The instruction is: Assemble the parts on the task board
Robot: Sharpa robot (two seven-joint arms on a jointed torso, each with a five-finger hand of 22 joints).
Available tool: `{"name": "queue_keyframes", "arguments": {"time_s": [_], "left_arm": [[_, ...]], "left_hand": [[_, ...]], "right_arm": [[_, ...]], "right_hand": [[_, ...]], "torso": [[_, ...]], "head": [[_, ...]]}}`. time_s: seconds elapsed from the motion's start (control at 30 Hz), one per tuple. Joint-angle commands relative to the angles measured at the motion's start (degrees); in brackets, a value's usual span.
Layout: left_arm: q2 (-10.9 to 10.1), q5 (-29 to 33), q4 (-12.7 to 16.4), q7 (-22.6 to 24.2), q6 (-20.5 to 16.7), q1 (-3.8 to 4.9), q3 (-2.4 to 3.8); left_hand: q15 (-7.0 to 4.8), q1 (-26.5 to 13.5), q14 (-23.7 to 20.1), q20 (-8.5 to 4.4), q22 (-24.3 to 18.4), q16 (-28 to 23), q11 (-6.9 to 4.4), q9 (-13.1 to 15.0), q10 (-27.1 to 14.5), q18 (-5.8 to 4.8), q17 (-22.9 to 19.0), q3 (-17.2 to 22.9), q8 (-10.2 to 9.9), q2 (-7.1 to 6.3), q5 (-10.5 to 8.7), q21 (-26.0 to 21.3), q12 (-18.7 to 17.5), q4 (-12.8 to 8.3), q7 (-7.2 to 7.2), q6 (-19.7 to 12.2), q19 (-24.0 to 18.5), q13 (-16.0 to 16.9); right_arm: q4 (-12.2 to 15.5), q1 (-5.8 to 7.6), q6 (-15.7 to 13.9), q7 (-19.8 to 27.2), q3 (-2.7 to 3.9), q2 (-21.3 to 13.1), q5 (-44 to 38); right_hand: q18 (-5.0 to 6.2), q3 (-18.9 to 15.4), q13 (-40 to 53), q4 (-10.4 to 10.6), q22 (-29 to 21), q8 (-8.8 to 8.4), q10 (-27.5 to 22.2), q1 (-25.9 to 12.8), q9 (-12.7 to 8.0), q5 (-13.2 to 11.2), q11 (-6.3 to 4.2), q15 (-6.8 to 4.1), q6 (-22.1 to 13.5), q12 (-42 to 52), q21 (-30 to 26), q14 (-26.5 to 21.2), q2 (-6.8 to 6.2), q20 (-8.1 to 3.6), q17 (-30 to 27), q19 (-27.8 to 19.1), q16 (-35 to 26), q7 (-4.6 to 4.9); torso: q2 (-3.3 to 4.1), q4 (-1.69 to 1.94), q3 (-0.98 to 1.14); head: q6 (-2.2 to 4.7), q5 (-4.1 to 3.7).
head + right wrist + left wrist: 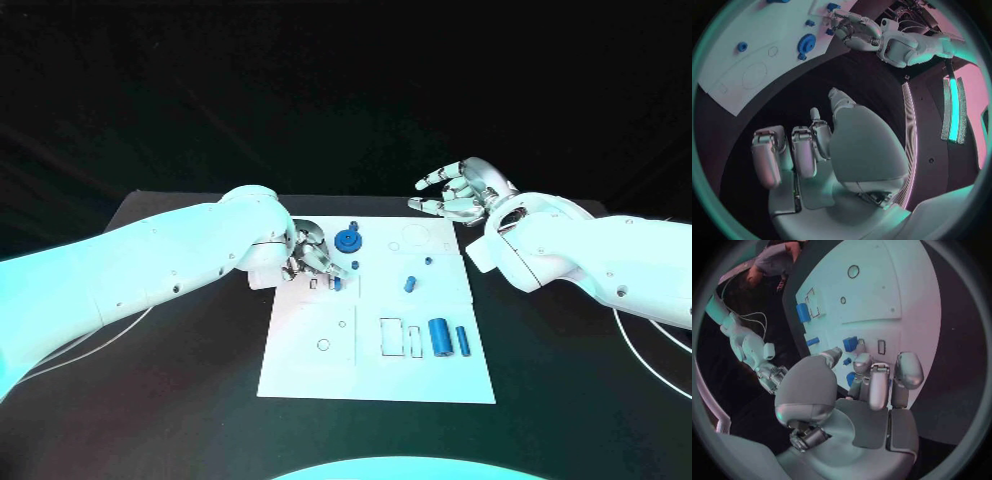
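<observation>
— Where the task board (378,385) lies mid-table, what's each hand doing?
— Left hand (309,256) over its far-left part, fingertips at a small blue part (336,283); grip, cannot tell. Right hand (459,192) off the far right corner, fingers apart, empty.
— Other parts?
— Blue gear (349,240), several blue cylinders (440,338).
</observation>
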Motion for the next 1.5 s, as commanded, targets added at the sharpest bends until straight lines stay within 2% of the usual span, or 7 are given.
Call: {"name": "queue_keyframes", "arguments": {"time_s": [0.03,0.4,0.73,0.93,1.2,1.43,1.5], "left_arm": [[0.20,0.64,-0.14,0.00,1.25,-0.01,0.01],[0.49,1.37,-0.45,0.02,1.32,-0.13,0.00],[0.77,1.93,-0.81,0.03,1.53,-0.27,0.00],[0.94,2.10,-0.99,0.04,1.65,-0.38,0.00],[0.99,2.22,-1.15,0.04,1.75,-0.41,0.00],[0.94,2.53,-1.16,0.05,1.69,-0.42,0.00],[0.93,2.67,-1.15,0.06,1.68,-0.42,0.00]], "left_hand": [[0.02,0.85,2.88,0.21,-0.02,0.05,-0.04,0.15,-0.45,-0.08,8.20,0.13,-0.21,0.03,0.09,0.01,-0.18,-0.36,0.06,-0.22,-0.13,-0.07],[0.02,2.21,2.84,0.25,0.05,0.04,-0.06,0.51,-0.49,-0.07,8.17,0.51,-0.38,0.57,0.09,0.05,-0.15,-0.43,0.03,-0.19,-0.21,-0.01],[0.01,2.87,2.82,0.26,-0.06,0.03,-0.07,0.67,-0.61,-0.04,8.15,0.70,-0.48,0.77,0.08,0.00,-0.25,-0.52,0.01,-0.21,-0.35,-0.11],[0.01,3.04,2.83,0.26,-0.01,0.05,-0.08,0.71,-0.66,-0.05,8.18,0.75,-0.50,0.80,0.08,0.02,-0.29,-0.55,0.01,-0.22,-0.33,-0.17],[0.00,3.44,2.86,0.27,0.07,0.09,-0.10,0.82,-0.61,-0.06,8.26,0.91,-0.55,1.00,0.08,0.06,-0.25,-0.57,-0.01,-0.19,-0.30,-0.09],[-0.07,4.71,2.88,0.26,0.19,0.13,-0.18,1.11,-0.60,-0.07,8.32,1.54,-0.71,1.53,0.06,0.12,-0.25,-0.78,-0.11,-0.15,-0.30,-0.06],[-0.18,6.22,2.92,0.23,0.25,0.18,-0.33,1.34,-0.57,-0.06,8.40,2.57,-0.87,2.17,0.06,0.15,-0.25,-1.29,-0.26,-0.17,-0.32,-0.01]], "right_arm": [[0.21,-0.01,0.81,0.24,0.02,0.01,-0.51],[0.76,-0.01,1.01,0.18,0.02,0.11,-0.65],[1.19,-0.01,1.16,0.08,0.02,0.17,-0.71],[1.18,-0.01,1.20,0.05,0.02,0.19,-0.74],[1.13,-0.01,1.28,0.03,0.02,0.21,-0.75],[1.08,-0.01,1.40,-0.01,0.02,0.24,-0.76],[1.05,-0.02,1.44,-0.02,0.02,0.23,-0.77]], "right_hand": [[-0.39,0.37,5.09,-0.02,15.09,0.29,-0.43,-0.47,-0.07,0.00,-0.06,-0.36,-0.21,-0.26,0.27,5.86,0.35,-0.31,14.27,5.99,0.01,-0.11],[-0.39,0.50,5.10,-0.04,15.09,0.37,-0.40,-0.44,-0.07,0.00,-0.08,-0.37,-0.18,-0.24,0.27,5.84,0.45,-0.33,14.19,5.99,-0.02,-0.12],[-0.39,0.50,5.10,-0.04,15.09,0.37,-0.40,-0.44,-0.07,0.00,-0.08,-0.37,-0.18,-0.24,0.27,5.84,0.45,-0.33,14.19,5.99,-0.02,-0.12],[-0.39,0.50,5.10,-0.04,15.09,0.37,-0.40,-0.44,-0.07,0.00,-0.08,-0.37,-0.18,-0.24,0.27,5.84,0.45,-0.33,14.19,5.99,-0.02,-0.12],[-0.39,0.50,5.10,-0.04,15.09,0.37,-0.40,-0.44,-0.07,0.00,-0.08,-0.37,-0.18,-0.24,0.27,5.84,0.45,-0.33,14.19,5.99,-0.02,-0.12],[-0.39,0.50,5.10,-0.04,15.09,0.37,-0.40,-0.44,-0.07,0.00,-0.08,-0.37,-0.18,-0.24,0.27,5.84,0.45,-0.33,14.19,5.99,-0.02,-0.12],[-0.39,0.74,5.10,-0.10,15.09,0.51,-0.35,-0.38,-0.08,-0.02,-0.11,-0.41,-0.14,-0.20,0.27,5.82,0.53,-0.36,14.12,5.99,-0.05,-0.15]], "torso": [[-0.05,0.07,0.02],[0.05,-0.07,-0.06],[0.05,0.03,-0.08],[0.09,-0.08,-0.08],[0.03,0.04,0.01],[0.06,-0.03,0.02],[0.05,-0.01,0.01]], "head": [[-0.02,0.02],[-0.08,0.14],[-0.23,0.10],[-0.27,0.12],[-0.51,0.06],[-0.60,0.04],[-0.59,0.06]]}}
